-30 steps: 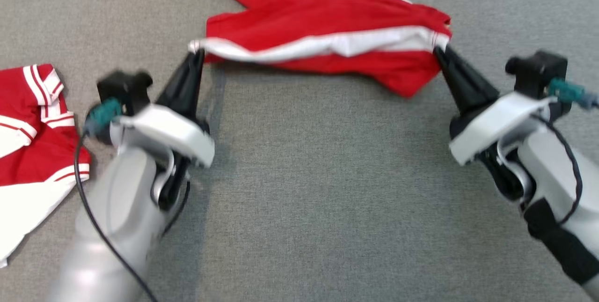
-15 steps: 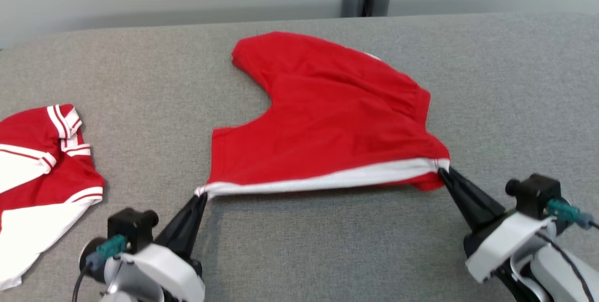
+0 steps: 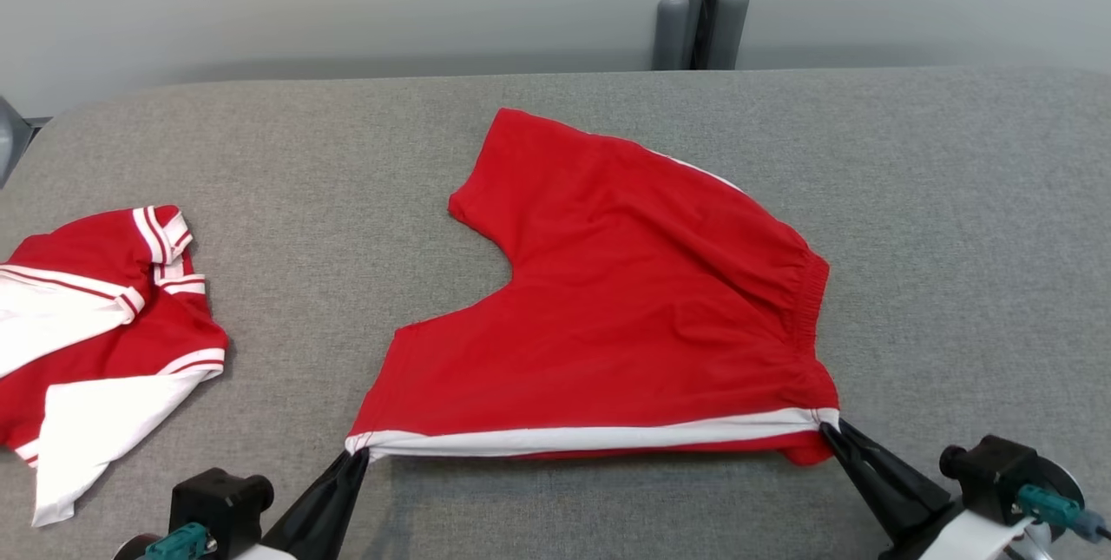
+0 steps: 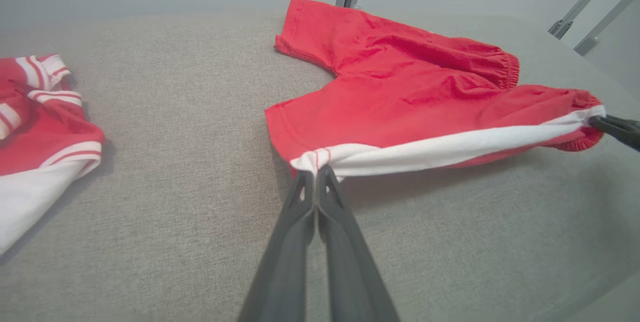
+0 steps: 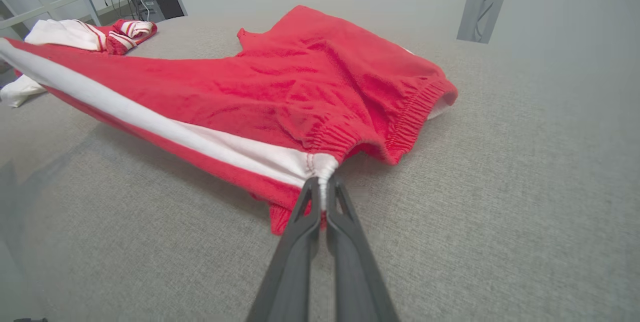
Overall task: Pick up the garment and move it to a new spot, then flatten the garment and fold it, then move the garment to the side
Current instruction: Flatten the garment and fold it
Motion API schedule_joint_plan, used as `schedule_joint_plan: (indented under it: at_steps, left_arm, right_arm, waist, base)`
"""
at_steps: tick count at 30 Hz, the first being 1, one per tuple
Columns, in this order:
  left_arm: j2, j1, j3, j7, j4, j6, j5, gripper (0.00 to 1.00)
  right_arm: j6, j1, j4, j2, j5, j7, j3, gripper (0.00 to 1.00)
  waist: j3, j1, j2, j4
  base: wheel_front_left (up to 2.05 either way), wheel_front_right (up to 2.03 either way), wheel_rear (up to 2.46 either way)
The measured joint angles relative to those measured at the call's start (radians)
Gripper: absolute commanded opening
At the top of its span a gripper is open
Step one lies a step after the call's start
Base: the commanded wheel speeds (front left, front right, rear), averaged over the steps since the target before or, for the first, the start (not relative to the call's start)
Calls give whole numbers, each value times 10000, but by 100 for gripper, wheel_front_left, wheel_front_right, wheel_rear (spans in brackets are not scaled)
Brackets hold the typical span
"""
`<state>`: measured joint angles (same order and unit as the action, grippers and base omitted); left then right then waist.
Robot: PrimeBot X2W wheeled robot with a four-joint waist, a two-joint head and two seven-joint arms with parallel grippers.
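Observation:
The garment (image 3: 625,308) is a pair of red shorts with a white side stripe, spread over the middle of the grey table (image 3: 330,152). Its near edge, the white stripe, is stretched taut well above the surface between my two grippers. My left gripper (image 3: 358,454) is shut on the leg-hem end of the stripe, as the left wrist view confirms (image 4: 316,168). My right gripper (image 3: 826,428) is shut on the waistband end, seen close in the right wrist view (image 5: 322,178). The far leg of the garment (image 4: 320,27) lies flat toward the back.
A second red and white garment (image 3: 95,326) lies crumpled at the table's left edge, also seen as that garment (image 4: 35,112) in the left wrist view. A grey post (image 3: 701,4) stands behind the table's far edge. Bare grey surface surrounds the shorts on the right and front.
The head camera has tilted up, so the whole picture shifted down. The garment, bunched before, is now more spread out with its near edge pulled toward me.

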<state>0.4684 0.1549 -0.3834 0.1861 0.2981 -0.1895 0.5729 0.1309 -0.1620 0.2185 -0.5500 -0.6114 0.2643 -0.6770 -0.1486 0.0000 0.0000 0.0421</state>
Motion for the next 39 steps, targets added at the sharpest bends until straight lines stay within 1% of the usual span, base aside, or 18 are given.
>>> schedule_joint_plan:
  at_steps: [4,9,13,15,19,21,25,30,33,39]
  left_arm:
    - [109,237,115,59,157,-138,31,0]
    - [180,284,157,82,259,-198,94,0]
    - [245,216,309,13,437,-190,102,0]
    - [268,-58,393,-98,491,-92,102,0]
    - [499,-1185,520,-117,449,347,29,0]
    - [623,-1902,545,-71,251,640,-38,0]
    - [608,-3593,564,29,-460,1250,29,0]
    - [291,-5767,370,132,-2140,2096,280,0]
    - [8,-6970,150,81,-3302,2499,276,0]
    - [-481,-8956,-518,-111,-5754,3014,176,0]
  right_arm:
    - [0,539,-353,79,161,0,257,0]
    - [0,905,-608,144,211,0,510,0]
    - [0,1014,-899,140,12,0,527,0]
    - [0,1038,-1112,144,-167,0,566,0]
    - [0,760,-1626,199,-851,-73,660,0]
    - [-2,409,-1879,240,-1404,-79,744,0]
    - [-2,-543,-2061,136,-2042,-240,777,0]
    - [-2,-1941,-1672,115,-2673,-499,600,0]
    - [-4,-2746,-1208,184,-2861,-614,416,0]
    - [-4,-4083,-337,510,-3262,-594,-251,0]
  waist:
    - [-9,0,0,23]
    - [-51,0,0,-39]
    - [-137,0,0,-79]
    - [-225,0,0,-93]
    - [-453,0,0,-192]
    - [-596,0,0,-281]
    - [-1004,0,0,-467]
    - [-1615,0,0,-723]
    - [-1986,0,0,-885]
    - [-2661,0,0,-1202]
  base:
    - [0,0,0]
    - [0,0,0]
    - [0,0,0]
    - [0,0,0]
    - [0,0,0]
    - [0,0,0]
    - [0,0,0]
    - [0,0,0]
    - [0,0,0]
    - [0,0,0]
